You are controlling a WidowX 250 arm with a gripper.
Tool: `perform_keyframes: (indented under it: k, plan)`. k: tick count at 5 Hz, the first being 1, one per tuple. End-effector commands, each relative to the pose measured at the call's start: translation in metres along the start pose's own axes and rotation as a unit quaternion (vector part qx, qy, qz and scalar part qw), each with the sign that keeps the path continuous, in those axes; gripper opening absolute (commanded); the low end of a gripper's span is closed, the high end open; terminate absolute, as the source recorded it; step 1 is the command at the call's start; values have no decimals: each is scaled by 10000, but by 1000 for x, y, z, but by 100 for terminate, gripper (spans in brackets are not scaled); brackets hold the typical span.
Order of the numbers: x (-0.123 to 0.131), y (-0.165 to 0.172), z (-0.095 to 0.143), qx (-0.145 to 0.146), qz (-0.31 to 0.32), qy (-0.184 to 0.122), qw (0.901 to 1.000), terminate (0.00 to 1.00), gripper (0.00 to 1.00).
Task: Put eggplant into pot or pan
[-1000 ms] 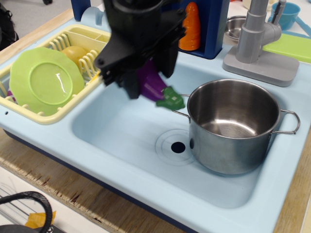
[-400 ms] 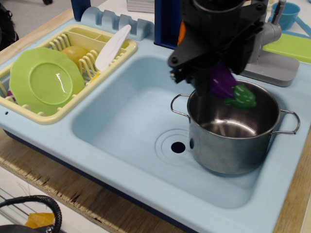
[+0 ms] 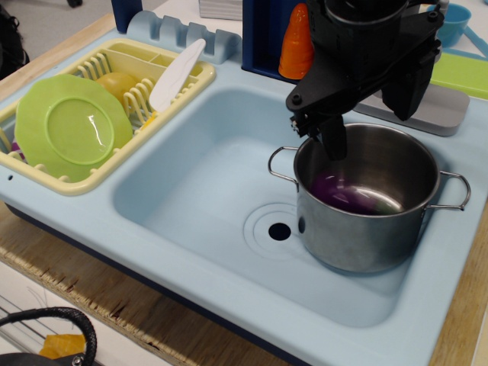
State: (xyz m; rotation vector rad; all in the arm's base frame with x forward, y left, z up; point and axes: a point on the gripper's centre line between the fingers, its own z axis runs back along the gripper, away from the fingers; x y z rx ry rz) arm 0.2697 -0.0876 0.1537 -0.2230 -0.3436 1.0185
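Note:
The purple eggplant [image 3: 345,193] lies inside the shiny steel pot [image 3: 366,200], blurred, near the pot's bottom. The pot stands in the right part of the light blue sink [image 3: 206,191], with two wire loop handles. My black gripper [image 3: 367,114] hangs over the pot's rim, open, with one finger [image 3: 332,137] at the left rim and the other finger [image 3: 402,88] at the far right. Nothing is between the fingers.
A yellow dish rack [image 3: 107,107] at the left holds a green plate [image 3: 72,126] and a white utensil [image 3: 177,75]. An orange carrot toy [image 3: 296,44] stands behind the sink. A grey faucet base [image 3: 427,107] is at the back right. The drain [image 3: 279,231] is left of the pot.
The gripper carried the eggplant from over the sink to above the pot, then opened. The eggplant has dropped into the pot.

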Motion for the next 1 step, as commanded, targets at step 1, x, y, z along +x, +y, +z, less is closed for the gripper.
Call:
perform_keyframes:
  k: [1]
  plan:
    - [5, -7, 5, -140, 47, -37, 9999, 100, 100]
